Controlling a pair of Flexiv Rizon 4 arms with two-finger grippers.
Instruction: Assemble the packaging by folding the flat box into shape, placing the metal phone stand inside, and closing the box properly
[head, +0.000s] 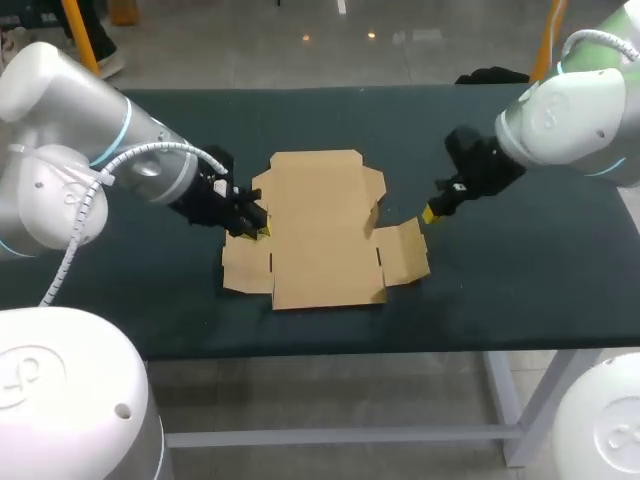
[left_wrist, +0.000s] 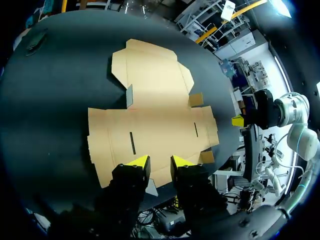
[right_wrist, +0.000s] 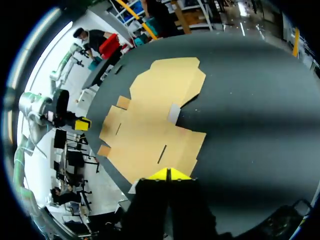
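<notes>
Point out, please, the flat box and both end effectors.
flat box (head: 320, 230): head view, middle of its centre panel.
left end effector (left_wrist: 160, 161): left wrist view, midway between its yellow tips.
right end effector (right_wrist: 168, 174): right wrist view, where its yellow tips meet.

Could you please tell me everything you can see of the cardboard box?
The cardboard box is a plain brown die-cut sheet, not yet folded, lying flat near the middle of the dark table. It has a wide middle panel, side flaps with narrow slits, and small tabs, a couple of them tilted up. The left gripper, open, is at its left edge; the right gripper, shut, is by the right flap. Whether either touches it is unclear.
</notes>
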